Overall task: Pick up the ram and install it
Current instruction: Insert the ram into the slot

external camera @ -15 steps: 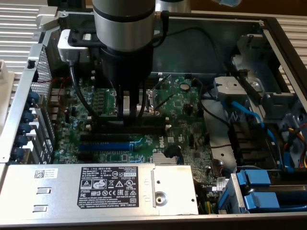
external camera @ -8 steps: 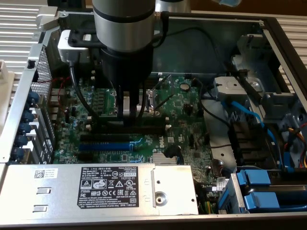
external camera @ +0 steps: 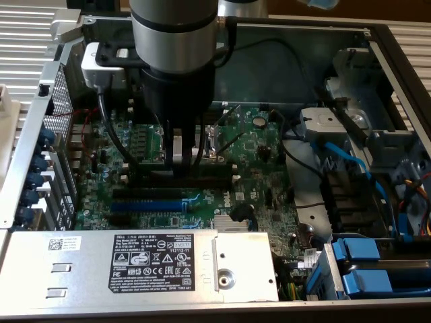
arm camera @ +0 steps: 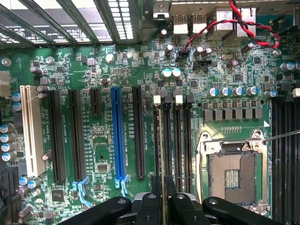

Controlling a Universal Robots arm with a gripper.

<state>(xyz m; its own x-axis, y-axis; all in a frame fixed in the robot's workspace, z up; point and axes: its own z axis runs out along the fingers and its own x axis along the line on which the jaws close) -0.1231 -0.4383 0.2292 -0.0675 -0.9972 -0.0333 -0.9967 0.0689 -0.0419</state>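
- The end effector (external camera: pixel 178 158) hangs straight down from the arm into the open computer case (external camera: pixel 377 40), over the middle of the green motherboard (external camera: pixel 259 171).
- Its fingers are drawn in narrow and pinch the ram (external camera: pixel 147 145) between them.
- The ram is held on edge, lengthwise from the exterior view's left to its right. Its green face with a row of chips sticks out on the left of the fingers.
- The ram sits just above the black memory slots (external camera: pixel 185 178) and runs along their length. Whether it touches a slot cannot be told.
- In the wrist view the ram's thin edge lies in line with the slot second from the blue side.
- The blue expansion slot (external camera: pixel 145 202) lies just nearer than the memory slots, parallel to them.
- The open processor socket (arm camera: pixel 232 173) lies on the far side of the memory slots from the blue slot.
- A grey metal cover with a black label (external camera: pixel 151 262) spans the near edge of the case.
- Blue cables (external camera: pixel 343 155) run through the bay on the exterior view's right.
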